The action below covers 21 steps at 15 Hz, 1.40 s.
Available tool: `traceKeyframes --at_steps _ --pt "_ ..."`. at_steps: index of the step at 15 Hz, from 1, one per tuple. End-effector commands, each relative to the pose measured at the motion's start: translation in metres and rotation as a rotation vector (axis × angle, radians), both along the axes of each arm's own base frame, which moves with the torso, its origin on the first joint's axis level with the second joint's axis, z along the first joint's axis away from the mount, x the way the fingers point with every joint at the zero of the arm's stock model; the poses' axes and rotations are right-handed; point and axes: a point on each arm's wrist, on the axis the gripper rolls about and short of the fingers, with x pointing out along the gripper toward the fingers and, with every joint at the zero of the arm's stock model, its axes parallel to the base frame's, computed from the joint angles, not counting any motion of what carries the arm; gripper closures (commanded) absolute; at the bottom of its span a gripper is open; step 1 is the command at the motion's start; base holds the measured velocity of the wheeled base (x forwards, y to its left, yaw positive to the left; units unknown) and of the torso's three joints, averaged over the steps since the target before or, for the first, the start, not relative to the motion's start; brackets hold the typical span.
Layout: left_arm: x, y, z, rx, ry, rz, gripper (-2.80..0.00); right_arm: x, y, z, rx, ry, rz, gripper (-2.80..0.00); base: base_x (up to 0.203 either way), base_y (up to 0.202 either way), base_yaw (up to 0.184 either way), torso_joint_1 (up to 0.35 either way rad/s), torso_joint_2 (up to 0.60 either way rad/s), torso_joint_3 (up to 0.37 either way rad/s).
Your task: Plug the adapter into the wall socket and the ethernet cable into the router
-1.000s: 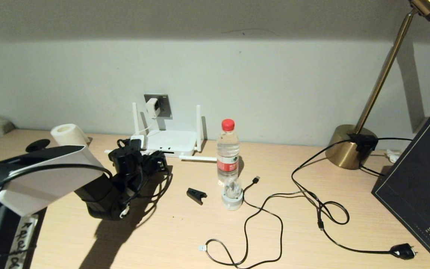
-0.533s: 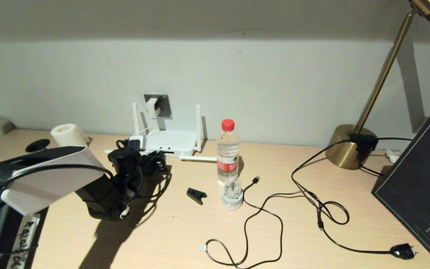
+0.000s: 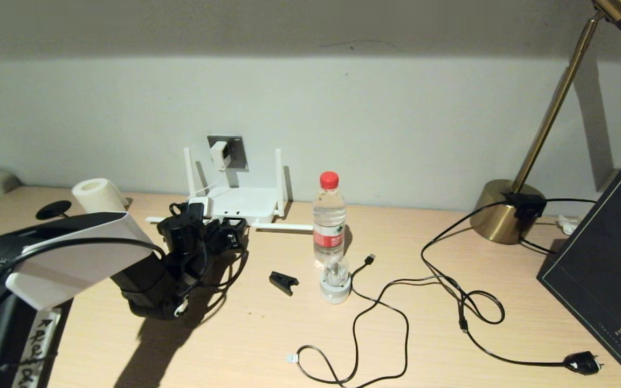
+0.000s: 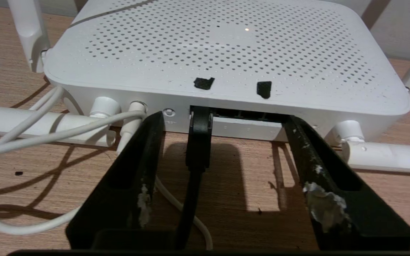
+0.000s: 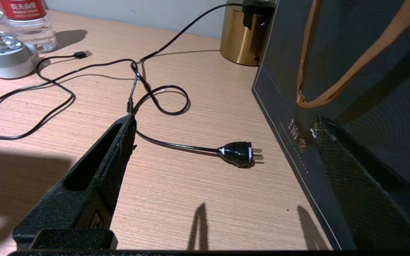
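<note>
The bottle's red label (image 5: 22,8), upper left of the right wrist view, carries white Chinese characters reading 农夫山泉. The dark box (image 5: 351,89) on the right bears small pale characters low on its face, too unclear to read. A handwritten strip (image 3: 33,350), lower left of the head view, is illegible.

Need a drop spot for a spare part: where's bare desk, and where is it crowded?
Bare: the desk front, between the left arm's shadow and the thin USB cable; also behind the cables, between the water bottle and the lamp base. Crowded: around the router, where the left gripper sits; the lamp cord loops right.
</note>
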Motion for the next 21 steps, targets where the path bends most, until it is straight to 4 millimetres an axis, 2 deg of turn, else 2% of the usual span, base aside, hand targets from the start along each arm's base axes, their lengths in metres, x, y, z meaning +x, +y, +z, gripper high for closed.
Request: traceKeyframes --at_steps 1,4,8,16,17,21 --pt "0.000 0.000 0.004 -0.004 -0.015 0.002 -2.80 0.002 0.000 -0.008 -0.001 0.030 0.001 -2.80 0.000 0.000 0.000 0.000 0.00 0.000" --pt "-0.003 -0.003 0.013 -0.008 -0.037 -0.007 -2.80 0.002 0.000 -0.008 -0.001 0.030 0.001 -2.80 0.000 0.000 0.000 0.000 0.00 0.000" --pt "-0.025 -0.012 0.042 -0.014 -0.068 -0.032 -2.80 0.002 0.000 -0.008 -0.001 0.030 0.001 -2.80 0.000 0.000 0.000 0.000 0.00 0.000" --pt "-0.114 -0.024 0.123 -0.048 -0.178 -0.098 -2.80 0.002 0.000 -0.008 -0.001 0.030 0.001 -2.80 0.000 0.000 0.000 0.000 0.00 0.000" --pt "-0.127 -0.024 0.135 -0.057 -0.206 -0.101 0.00 0.002 0.000 -0.008 -0.001 0.030 0.001 -2.80 0.000 0.000 0.000 0.000 0.00 0.000" --pt "-0.198 -0.017 0.194 -0.104 -0.372 -0.092 0.00 0.002 0.000 -0.008 -0.001 0.030 0.001 -2.80 0.000 0.000 0.000 0.000 0.00 0.000"
